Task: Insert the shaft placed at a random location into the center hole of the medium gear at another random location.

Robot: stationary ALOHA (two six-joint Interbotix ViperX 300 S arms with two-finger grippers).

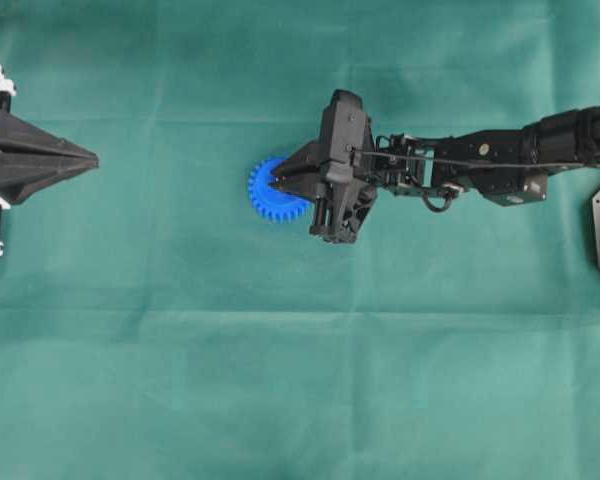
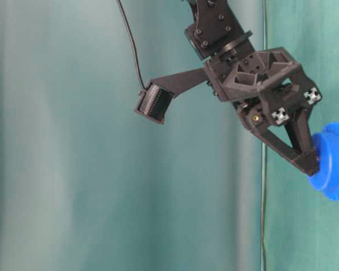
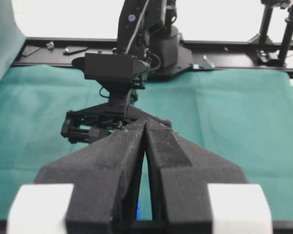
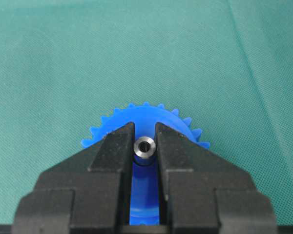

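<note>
Near the centre of the overhead view we see our right gripper (image 1: 277, 180) over the right part of the medium gear (image 1: 268, 193), which lies flat on the green cloth (image 1: 300, 380). In the right wrist view its fingertips (image 4: 113, 146) clamp the shaft (image 4: 145, 148), a small silvery pin seen end-on at mid-frame, directly above the blue gear (image 4: 146, 114). The center hole is hidden behind the pin and the fingers, so we cannot tell whether the pin has entered it. Our left gripper (image 1: 93, 158) sits at the left edge of the overhead view, well apart from the gear, its jaws pressed together on nothing.
</note>
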